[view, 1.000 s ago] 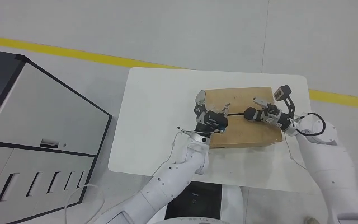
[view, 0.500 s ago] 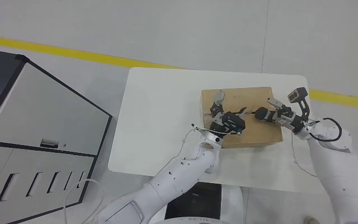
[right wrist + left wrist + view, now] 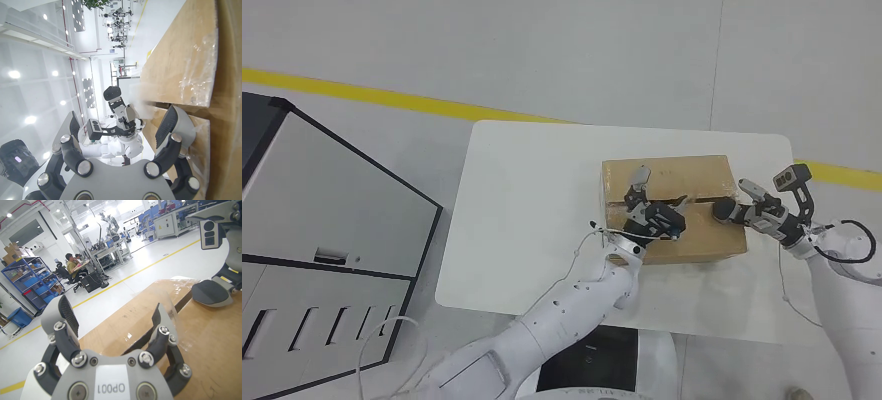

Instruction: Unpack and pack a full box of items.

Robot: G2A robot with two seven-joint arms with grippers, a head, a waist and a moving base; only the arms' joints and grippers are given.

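A closed brown cardboard box (image 3: 682, 175) with crinkled clear tape along its top seam sits on the right half of the white table (image 3: 522, 220). My left gripper (image 3: 654, 195) is open over the middle of the seam, and one of its fingers (image 3: 160, 317) sits at the gap between the flaps of the box (image 3: 208, 332). My right gripper (image 3: 736, 203) is open at the right end of the box. One of its pads (image 3: 170, 121) rests against the seam end of the box (image 3: 179, 66). That pad (image 3: 209, 292) lies on the box top ahead of the left gripper (image 3: 111, 308). The left gripper (image 3: 117, 106) shows beyond the right gripper (image 3: 122, 115).
The table's left half is bare white surface. A dark-framed grey cabinet (image 3: 332, 200) stands on the floor to the left of the table. A yellow line (image 3: 362, 95) runs across the floor behind it.
Both grippers have slid to the right along the box seam: the left from the box's left end to its middle, the right from the middle to the right end.
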